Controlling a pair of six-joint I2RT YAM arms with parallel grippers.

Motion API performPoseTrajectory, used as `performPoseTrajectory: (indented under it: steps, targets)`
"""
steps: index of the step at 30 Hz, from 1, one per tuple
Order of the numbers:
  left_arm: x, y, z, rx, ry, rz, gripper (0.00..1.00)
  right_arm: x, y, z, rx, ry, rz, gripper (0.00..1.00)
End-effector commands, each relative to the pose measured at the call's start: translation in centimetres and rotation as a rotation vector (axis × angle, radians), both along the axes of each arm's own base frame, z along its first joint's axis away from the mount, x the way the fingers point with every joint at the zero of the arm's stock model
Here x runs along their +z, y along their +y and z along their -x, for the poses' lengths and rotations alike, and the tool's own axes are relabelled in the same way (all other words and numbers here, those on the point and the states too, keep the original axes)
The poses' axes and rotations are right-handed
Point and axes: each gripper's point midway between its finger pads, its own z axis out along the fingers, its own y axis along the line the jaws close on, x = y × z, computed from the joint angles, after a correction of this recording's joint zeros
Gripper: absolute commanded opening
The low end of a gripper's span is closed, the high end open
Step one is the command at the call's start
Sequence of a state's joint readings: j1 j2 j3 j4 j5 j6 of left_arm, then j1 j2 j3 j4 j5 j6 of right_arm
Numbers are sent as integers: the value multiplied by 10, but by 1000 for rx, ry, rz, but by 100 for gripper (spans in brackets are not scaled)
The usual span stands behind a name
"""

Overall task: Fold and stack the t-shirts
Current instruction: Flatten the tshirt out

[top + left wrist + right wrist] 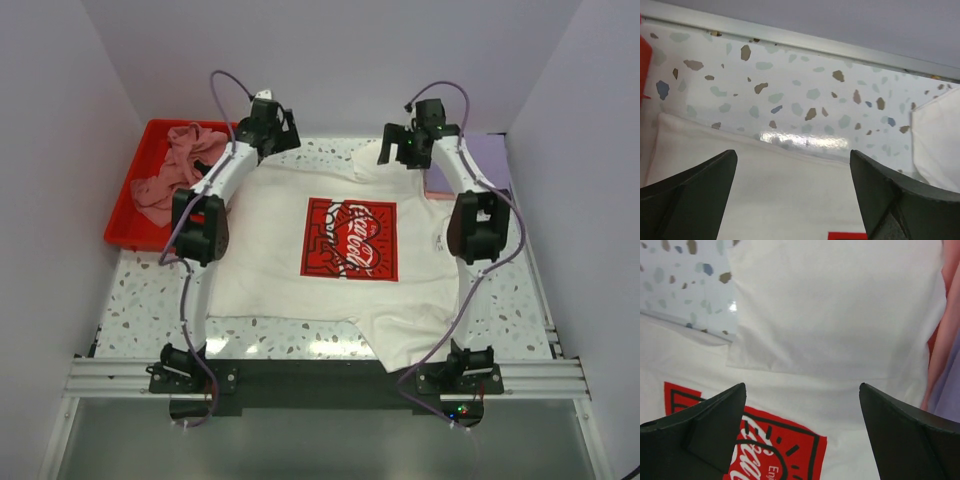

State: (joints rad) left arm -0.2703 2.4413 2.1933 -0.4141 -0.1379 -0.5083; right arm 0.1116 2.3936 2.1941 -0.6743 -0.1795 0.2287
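A white t-shirt (270, 260) with a red square Coca-Cola print (350, 238) lies spread flat on the terrazzo table (150, 300), one sleeve reaching toward the near edge. My left gripper (272, 125) hovers open over the shirt's far left edge; its wrist view shows white cloth (780, 195) between the wide jaws (793, 152). My right gripper (405, 140) is open above the far right corner, where a sleeve (830, 305) is spread outward, with the print (780, 450) below. A dusty-pink t-shirt (175, 165) sits crumpled in the tray. Lavender cloth (495, 160) and pink cloth (437, 182) lie at the right.
A red plastic tray (122, 222) stands at the back left, on the table. White walls close in the back and both sides. An aluminium rail (320, 375) with the arm bases runs along the near edge.
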Motion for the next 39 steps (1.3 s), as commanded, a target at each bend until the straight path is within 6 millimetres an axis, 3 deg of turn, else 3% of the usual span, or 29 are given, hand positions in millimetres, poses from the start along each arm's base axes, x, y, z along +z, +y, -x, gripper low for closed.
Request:
performPoseTrajectory:
  steps: [1, 2, 3, 4, 5, 6, 7, 9, 10, 11, 12, 13, 14, 16, 19, 21, 22, 27, 33, 36, 39]
  targets:
    - [156, -27, 29, -72, -255, 1, 100, 133, 22, 29, 88, -224, -24, 99]
    - [169, -34, 56, -92, -257, -11, 100, 114, 27, 48, 97, -174, -15, 99]
    - [174, -31, 69, -77, -257, -30, 100, 127, 24, 56, 61, -214, -5, 99]
    - [176, -30, 85, -75, -249, -32, 100, 162, 23, 75, 49, -282, -17, 99]
    - [172, -22, 117, -56, -228, -48, 100, 137, 24, 101, 37, -220, -24, 99]
    - [167, -18, 135, -46, -216, -40, 100, 143, 23, 111, 20, -252, -40, 99]
    - [152, -9, 172, -32, -180, -12, 100, 139, 17, 144, 4, -249, -53, 99]
    - [132, -4, 211, -27, -140, 30, 100, 137, 13, 165, -43, -275, -96, 99]
    - [108, 7, 247, 6, -94, 72, 100, 154, 7, 182, -68, -332, -114, 99]
    - [94, 6, 267, 5, -70, 86, 100, 124, 3, 200, -96, -272, -119, 99]
    - [82, 8, 285, 19, -50, 100, 100, 125, 2, 206, -107, -294, -135, 99]
    - [43, 15, 314, 61, 43, 109, 100, 120, 0, 213, -122, -292, -140, 99]
    - [46, 9, 334, 32, 43, 133, 100, 112, -4, 225, -152, -284, -150, 99]
    - [21, 13, 376, 55, 133, 150, 100, 102, -5, 234, -160, -267, -158, 99]
    - [-6, 28, 411, 131, 209, 177, 100, 95, -1, 243, -140, -229, -173, 99]
    - [-12, 44, 427, 188, 219, 179, 100, 89, 4, 248, -110, -202, -187, 99]
    - [-29, 58, 441, 250, 266, 157, 100, 88, 5, 248, -109, -199, -193, 99]
    - [-53, 102, 462, 495, 308, 74, 100, 87, 11, 249, -79, -198, -216, 99]
    - [-63, 127, 456, 583, 307, -30, 100, 83, 6, 250, -84, -198, -178, 99]
    - [-79, 136, 448, 608, 352, 6, 100, 81, 4, 253, -86, -197, -168, 99]
    - [-93, 146, 449, 641, 384, 13, 93, 82, 1, 256, -82, -196, -155, 99]
